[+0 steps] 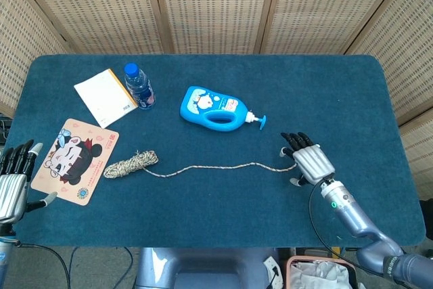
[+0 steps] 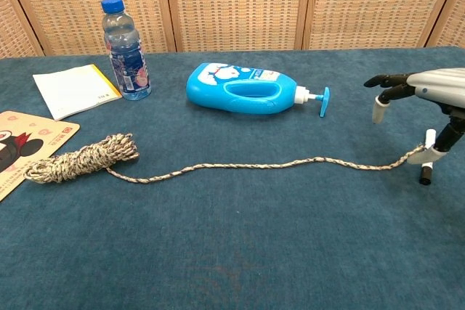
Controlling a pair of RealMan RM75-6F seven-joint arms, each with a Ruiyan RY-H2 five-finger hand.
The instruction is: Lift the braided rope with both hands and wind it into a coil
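Note:
The braided rope (image 1: 216, 166) lies on the blue table, its left part wound into a small bundle (image 1: 130, 164) beside the cartoon mat. Its loose strand (image 2: 240, 165) runs right to a free end by the black-tipped marker (image 2: 426, 174). My right hand (image 1: 310, 161) hovers over that end and the marker with fingers spread, holding nothing. In the chest view the right hand (image 2: 418, 85) hangs just above the marker. My left hand (image 1: 15, 181) hovers over the table's left edge, fingers apart and empty.
A blue pump bottle (image 1: 215, 109) lies on its side behind the strand. A water bottle (image 1: 139, 86) and a notepad (image 1: 105, 97) stand at the back left. The cartoon mat (image 1: 73, 160) lies at the left. The table's front edge (image 1: 203, 238) is near.

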